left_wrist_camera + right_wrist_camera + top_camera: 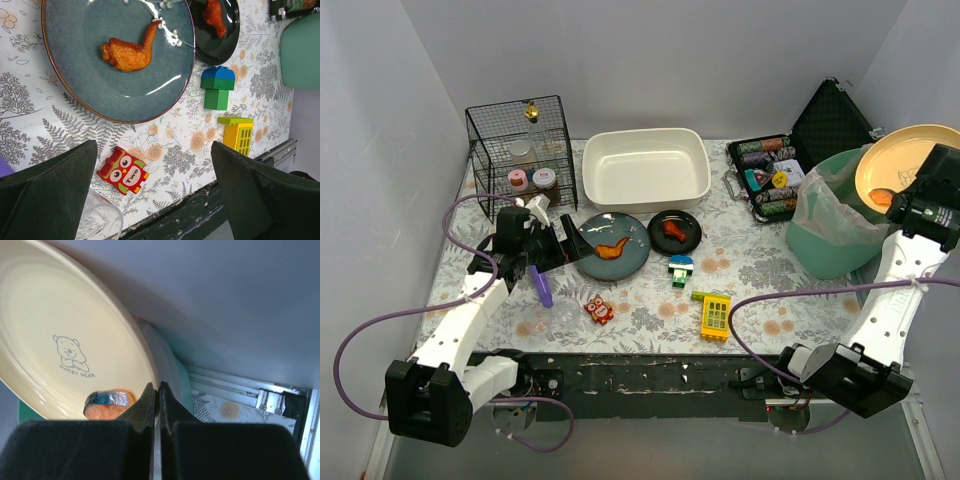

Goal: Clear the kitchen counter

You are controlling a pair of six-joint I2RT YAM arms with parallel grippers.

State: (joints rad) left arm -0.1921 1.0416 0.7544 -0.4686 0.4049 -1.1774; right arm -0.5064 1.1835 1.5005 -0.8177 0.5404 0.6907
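Kitchen counter [650, 295]: fills the middle of the scene and is not yet cleared. It carries toys near, plates further in.
Near edge: red owl block [599, 310], with a clear cup [100, 220] just to its left. A yellow block [716, 317] lies well to its right.
Left gripper [154, 147]: jaws spread wide, holding nothing. It hovers over the counter at the blue plate's near-left rim.
Blue plate [620, 262]: flat on the counter with a chicken wing [612, 246] on it. The black plate [686, 242] sits just to its right.
Right gripper [155, 392]: closed tight on the rim of the yellow plate [60, 305], which it holds tilted above the green bin [830, 250] at the right edge.
Food piece [107, 404]: at the plate's low edge, right beside the fingers.
Risk, right: a thin rim pinch may let the plate pivot or drop into the bin, and the food may stick against the fingers rather than slide off.
Risk, left: coming down could knock the cup or owl block, and tilting the blue plate could spill the wing.
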